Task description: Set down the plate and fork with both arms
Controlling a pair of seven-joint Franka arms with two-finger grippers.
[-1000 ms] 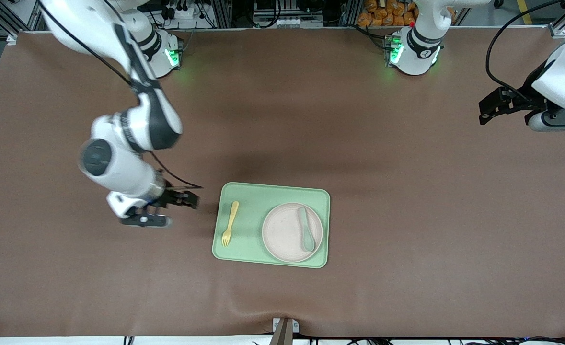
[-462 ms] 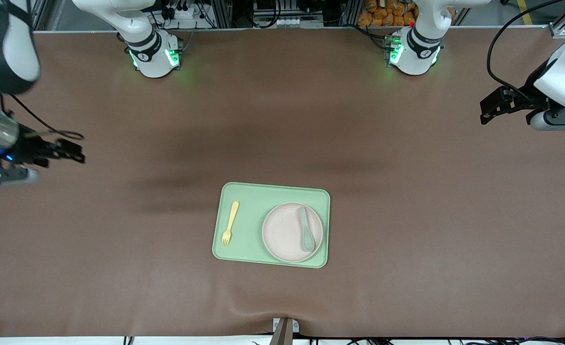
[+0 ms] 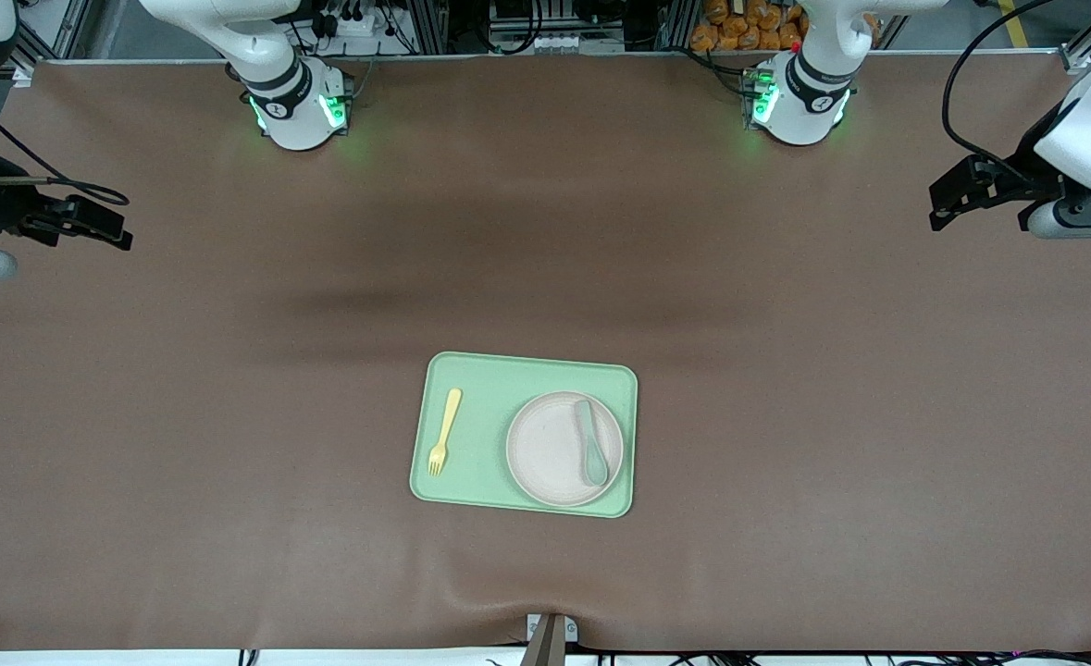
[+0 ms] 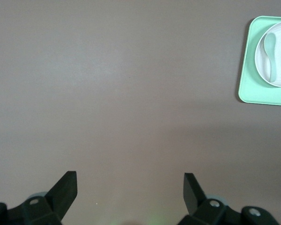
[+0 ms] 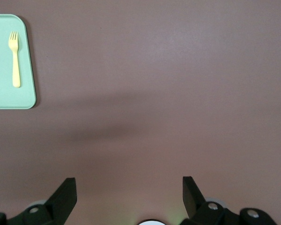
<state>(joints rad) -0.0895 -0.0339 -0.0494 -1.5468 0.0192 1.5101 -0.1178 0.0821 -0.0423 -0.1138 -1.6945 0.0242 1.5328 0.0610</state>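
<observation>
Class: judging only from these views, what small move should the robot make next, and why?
Probably none beyond parking: the fork and plate already lie on the tray, and the open left gripper and right gripper hang over bare table at opposite ends.

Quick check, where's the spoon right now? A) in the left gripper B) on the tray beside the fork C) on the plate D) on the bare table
C: the grey-green spoon lies on the plate, which sits on the green tray; the fork lies apart on the tray.
</observation>
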